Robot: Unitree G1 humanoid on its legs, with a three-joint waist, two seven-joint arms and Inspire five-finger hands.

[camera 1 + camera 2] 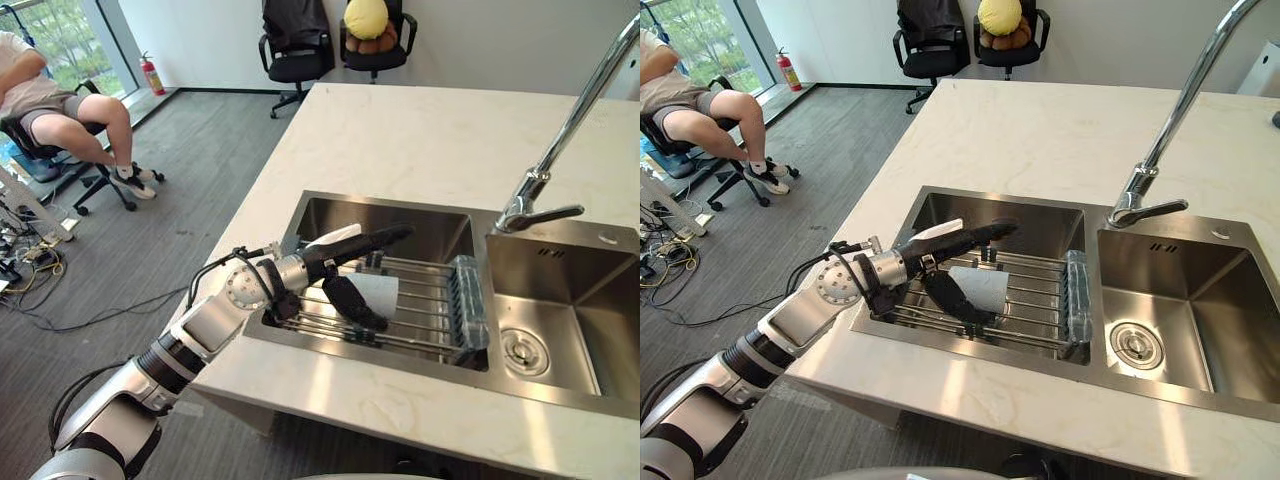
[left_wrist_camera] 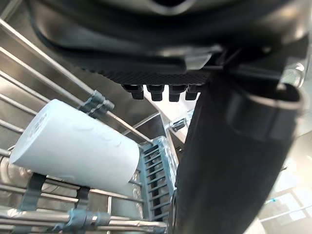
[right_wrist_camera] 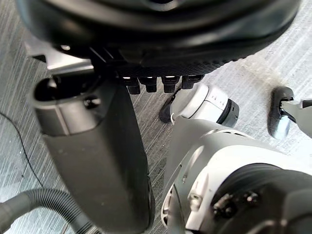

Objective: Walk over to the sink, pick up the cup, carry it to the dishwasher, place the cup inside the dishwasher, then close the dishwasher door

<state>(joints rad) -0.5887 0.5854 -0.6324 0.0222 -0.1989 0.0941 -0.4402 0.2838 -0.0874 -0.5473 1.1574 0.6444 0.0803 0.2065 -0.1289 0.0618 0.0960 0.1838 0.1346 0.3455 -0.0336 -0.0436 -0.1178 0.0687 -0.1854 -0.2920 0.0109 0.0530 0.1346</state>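
Cup (image 2: 73, 144) lies on side on wire rack (image 1: 425, 300). Your left robot hand (image 1: 320, 262) hovers over rack, fingers straight above cup, thumb beside it, not clamped. Risk: thumb nudges first, round cup rolls along rack bars. Right robot hand (image 3: 156, 44) idle, fingers relaxed.

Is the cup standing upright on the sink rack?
No, the white cup lies on its side across the bars of the wire rack.
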